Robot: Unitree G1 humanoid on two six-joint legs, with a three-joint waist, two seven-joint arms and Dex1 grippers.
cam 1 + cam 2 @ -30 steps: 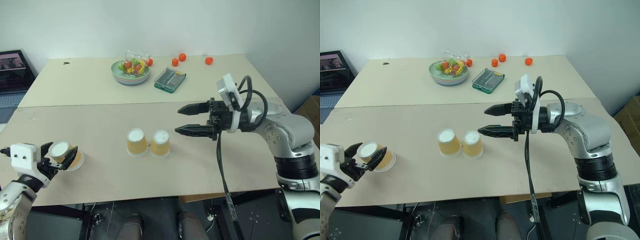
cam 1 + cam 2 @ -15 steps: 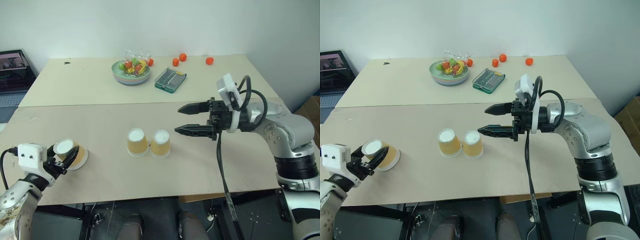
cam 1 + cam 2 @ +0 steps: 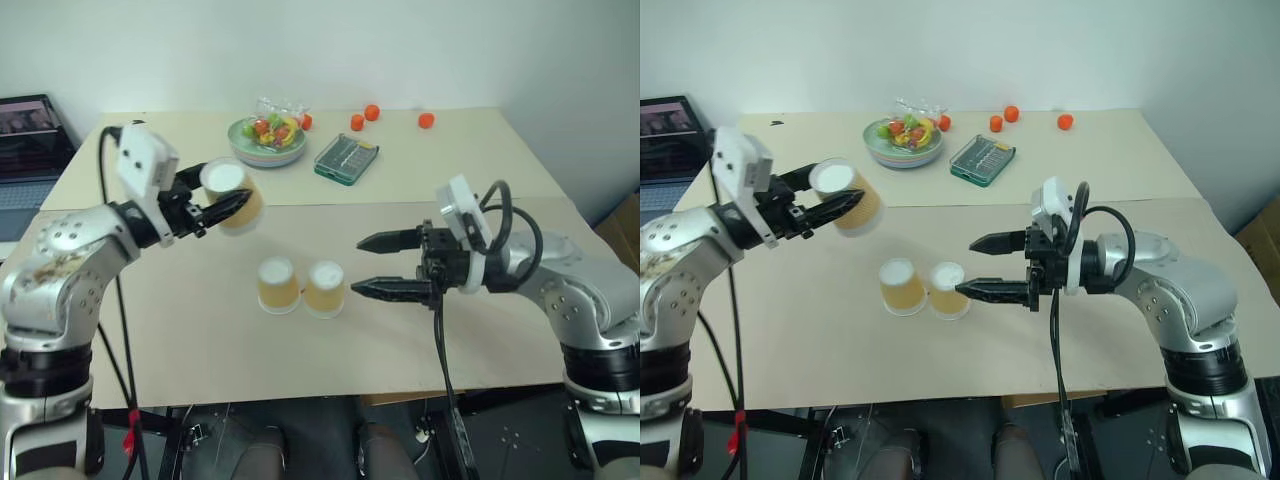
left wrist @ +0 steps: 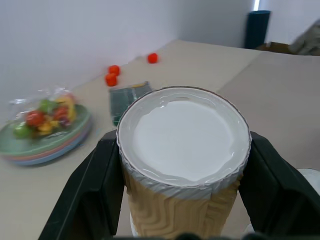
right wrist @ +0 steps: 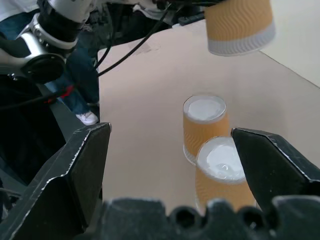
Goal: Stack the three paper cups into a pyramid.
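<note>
paper cup [image 3: 232,194] clamped in left end effector [image 3: 222,205], airborne; right end effector [image 3: 368,264] wide.

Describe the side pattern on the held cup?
Wavy embossed ripples, tan-orange, on the held cup; clearest in the left wrist view.

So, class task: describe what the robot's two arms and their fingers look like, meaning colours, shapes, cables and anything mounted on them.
Both arms are rounded silver-grey metal shells with black joint rings. Each ends in a black wrist block carrying a small white box. The left gripper and right gripper each have two long, black, pointed fingers. A black cable loops over each wrist and hangs below the arm. The left arm's shell looks scuffed and speckled.
</note>
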